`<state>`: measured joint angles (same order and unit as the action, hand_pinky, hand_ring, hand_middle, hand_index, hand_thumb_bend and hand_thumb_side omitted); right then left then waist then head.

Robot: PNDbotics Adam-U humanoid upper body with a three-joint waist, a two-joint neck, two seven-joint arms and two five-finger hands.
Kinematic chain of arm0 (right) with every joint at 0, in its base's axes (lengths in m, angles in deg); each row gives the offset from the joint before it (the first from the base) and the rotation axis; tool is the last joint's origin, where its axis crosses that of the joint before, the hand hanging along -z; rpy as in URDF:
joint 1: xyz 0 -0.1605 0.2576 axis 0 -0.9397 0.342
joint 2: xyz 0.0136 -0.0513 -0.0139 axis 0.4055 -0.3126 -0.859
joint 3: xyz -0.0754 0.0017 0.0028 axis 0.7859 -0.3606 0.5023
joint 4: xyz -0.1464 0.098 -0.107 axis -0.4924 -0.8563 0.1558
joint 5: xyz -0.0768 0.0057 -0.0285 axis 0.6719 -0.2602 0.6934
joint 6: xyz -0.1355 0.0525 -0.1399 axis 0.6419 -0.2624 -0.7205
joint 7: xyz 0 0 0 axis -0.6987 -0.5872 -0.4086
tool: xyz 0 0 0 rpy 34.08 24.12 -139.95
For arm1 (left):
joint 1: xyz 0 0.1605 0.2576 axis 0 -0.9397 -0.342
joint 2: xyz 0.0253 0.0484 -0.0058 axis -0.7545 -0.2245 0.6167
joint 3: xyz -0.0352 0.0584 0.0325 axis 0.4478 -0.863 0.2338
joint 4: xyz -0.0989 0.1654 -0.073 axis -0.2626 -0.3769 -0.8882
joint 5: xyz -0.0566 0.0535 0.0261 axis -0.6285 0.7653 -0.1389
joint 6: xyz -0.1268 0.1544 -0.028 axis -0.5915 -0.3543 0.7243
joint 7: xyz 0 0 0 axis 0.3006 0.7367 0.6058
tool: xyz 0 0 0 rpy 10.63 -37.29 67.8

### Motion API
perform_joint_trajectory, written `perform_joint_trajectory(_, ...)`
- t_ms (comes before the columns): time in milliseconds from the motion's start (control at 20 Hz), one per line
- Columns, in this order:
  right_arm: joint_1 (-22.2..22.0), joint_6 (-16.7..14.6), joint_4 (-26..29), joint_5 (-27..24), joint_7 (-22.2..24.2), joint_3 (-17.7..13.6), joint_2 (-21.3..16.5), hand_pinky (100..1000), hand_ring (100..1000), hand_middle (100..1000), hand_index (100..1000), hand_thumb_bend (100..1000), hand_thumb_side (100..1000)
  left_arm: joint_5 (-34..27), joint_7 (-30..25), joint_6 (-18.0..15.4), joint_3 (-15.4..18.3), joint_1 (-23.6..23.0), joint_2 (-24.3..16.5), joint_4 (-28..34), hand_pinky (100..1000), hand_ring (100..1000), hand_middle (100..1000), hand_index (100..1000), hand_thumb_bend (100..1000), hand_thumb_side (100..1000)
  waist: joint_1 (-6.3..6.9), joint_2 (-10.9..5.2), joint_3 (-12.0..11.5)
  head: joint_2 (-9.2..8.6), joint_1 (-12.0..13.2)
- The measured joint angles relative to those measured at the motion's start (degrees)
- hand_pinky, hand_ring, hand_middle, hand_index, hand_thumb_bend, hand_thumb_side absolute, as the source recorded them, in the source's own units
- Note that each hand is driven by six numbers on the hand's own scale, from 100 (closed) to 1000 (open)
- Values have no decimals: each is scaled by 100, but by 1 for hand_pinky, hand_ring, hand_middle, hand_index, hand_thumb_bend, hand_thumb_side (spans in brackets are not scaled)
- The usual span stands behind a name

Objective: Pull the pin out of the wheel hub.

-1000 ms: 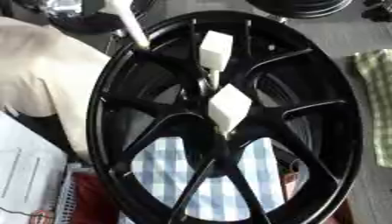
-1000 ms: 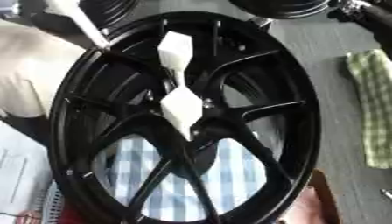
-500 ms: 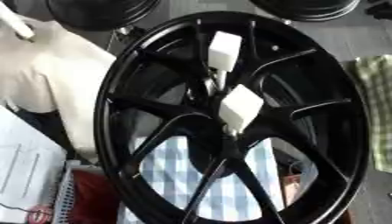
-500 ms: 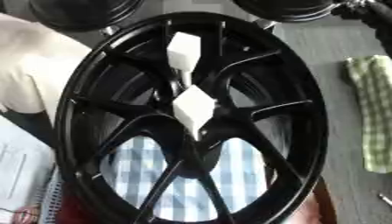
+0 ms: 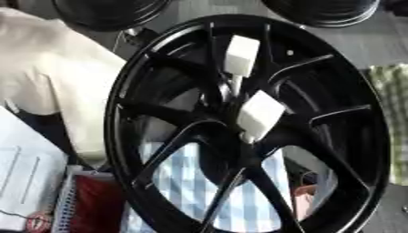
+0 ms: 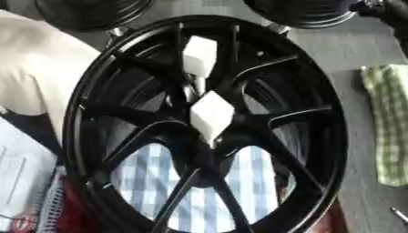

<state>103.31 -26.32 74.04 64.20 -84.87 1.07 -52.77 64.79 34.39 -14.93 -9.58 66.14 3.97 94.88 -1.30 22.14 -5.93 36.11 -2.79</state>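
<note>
Left eye view: a large black wheel hub (image 5: 247, 123) with branching spokes fills almost the whole picture, standing nearly upright and leaning a little. At its centre sit two white block-shaped pieces. The lower white block (image 5: 261, 113) lies over the hub's middle; the upper white block (image 5: 241, 55) is just above it, between two spokes. A thin pale stem seems to join them. This may be the pin, but the picture does not make clear which part is the pin itself. Through the lower spoke gaps a blue and white checked cloth (image 5: 187, 182) shows. A cream cloth (image 5: 56, 77) lies at the left, and a green checked towel (image 5: 392, 91) at the right edge. No robot hand appears.

Right eye view: the same wheel hub, seen slightly shifted. The white blocks sit at its centre, one above the other, touching or nearly so. The grey worktop (image 6: 359, 45) shows at the upper right. Again neither hand is in view, so whether their fingers are wide or curled cannot be told.

Judging from this, the pin looks to be seated in the hub and nothing grasps it. The reach, the grasp and the pull all remain.
</note>
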Motion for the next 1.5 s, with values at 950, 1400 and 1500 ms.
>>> perform_joint_trajectory(950, 3, 17, 47, -45, -53, -13, 47, 847, 721, 685, 717, 103, 534, 413, -88, 78, -325, -368, 617, -623, 820, 828, 808, 869, 542, 684, -56, 1, 35, -52, 66)
perform_joint_trajectory(1400, 4, 25, 64, -51, -69, -13, 47, 847, 720, 685, 717, 102, 530, -30, 805, 55, -92, -326, 748, -202, 755, 710, 666, 766, 283, 702, -73, 1, 21, -51, 64)
perform_joint_trajectory(1500, 4, 16, 68, -61, -81, -14, 47, 847, 720, 685, 717, 101, 528, -528, 1503, 54, 5, -296, 872, 123, 750, 704, 666, 762, 292, 719, -92, 1, 7, -49, 64)
